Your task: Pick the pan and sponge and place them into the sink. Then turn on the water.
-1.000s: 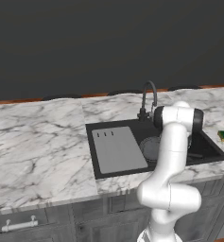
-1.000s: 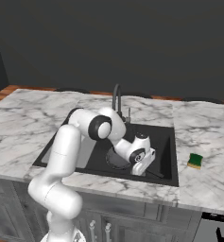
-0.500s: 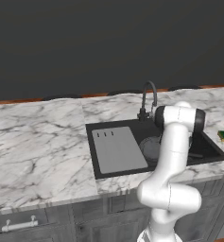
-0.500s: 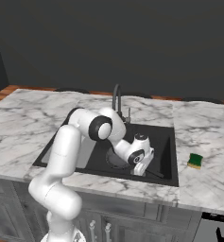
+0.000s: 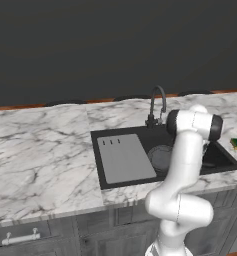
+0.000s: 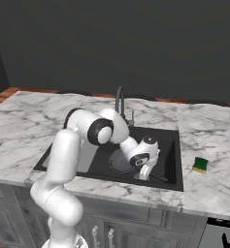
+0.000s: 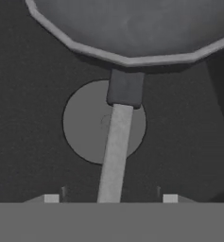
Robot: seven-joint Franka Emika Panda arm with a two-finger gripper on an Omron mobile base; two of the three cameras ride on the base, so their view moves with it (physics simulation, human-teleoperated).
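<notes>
since a second ago my pincer (image 7: 110, 198) has opened and let go the pan (image 7: 132, 28). now its handle (image 7: 114, 156) lies free between my two spread fingertips (image 7: 51, 198), inside the sink (image 6: 170, 145).

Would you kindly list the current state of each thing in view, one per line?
pan: lying in the sink, handle between the pincer's tips, not gripped
sponge: on the counter, right of the basin
sink: holds the pan
tap: no water visible
pincer: open
</notes>
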